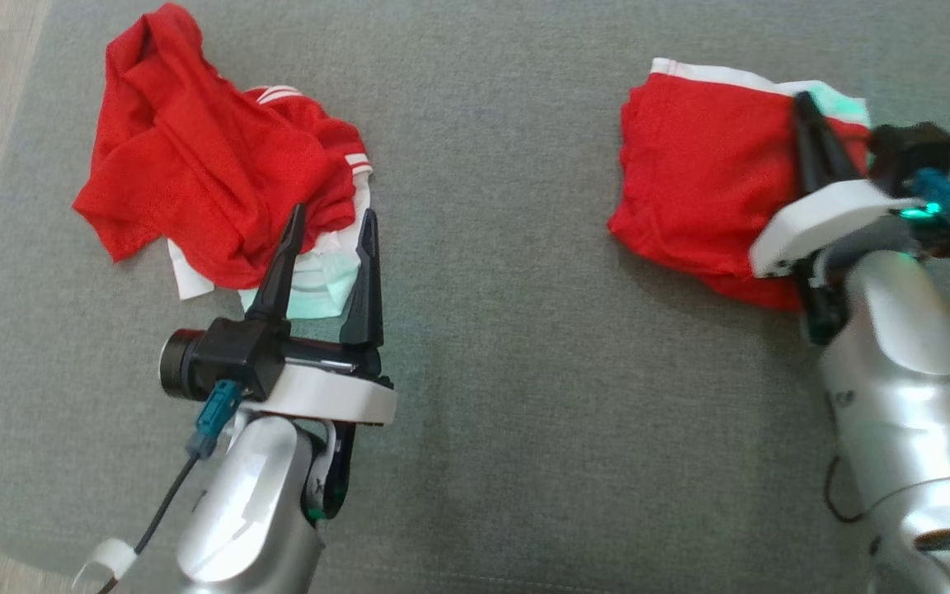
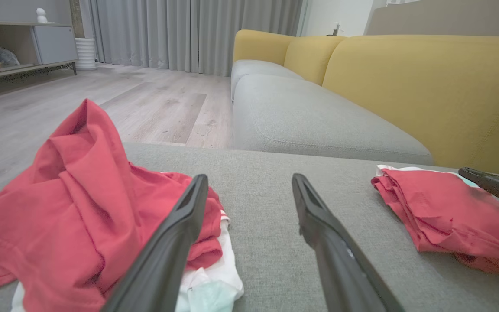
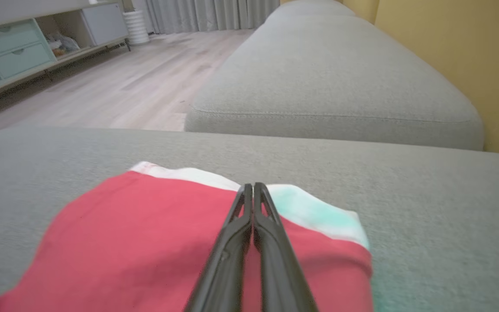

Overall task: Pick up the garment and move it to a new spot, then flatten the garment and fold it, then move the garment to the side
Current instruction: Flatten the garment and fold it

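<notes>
Plainly, we have two red pieces on the grey cushion (image 1: 491, 346), and the next move turns on which arm sits by which. Our left gripper (image 1: 333, 211) stands spread wide and empty, its fingers pointing at the near right corner of the crumpled garment (image 1: 195, 165). One finger overlaps the red cloth; the other lies beside the white and mint edge. That heap spreads away from the tips, ahead and to our left, its long line running from far left down toward the gripper. Our right gripper (image 1: 805, 103) is pressed closed and laid over the right part of the folded garment (image 1: 689, 181), tips at its white and mint band. We see no cloth pinched between them. We judge the left arm much the nearer to the crumpled garment, so a short reach forward and left should meet it; the right arm is well apart from it.
</notes>
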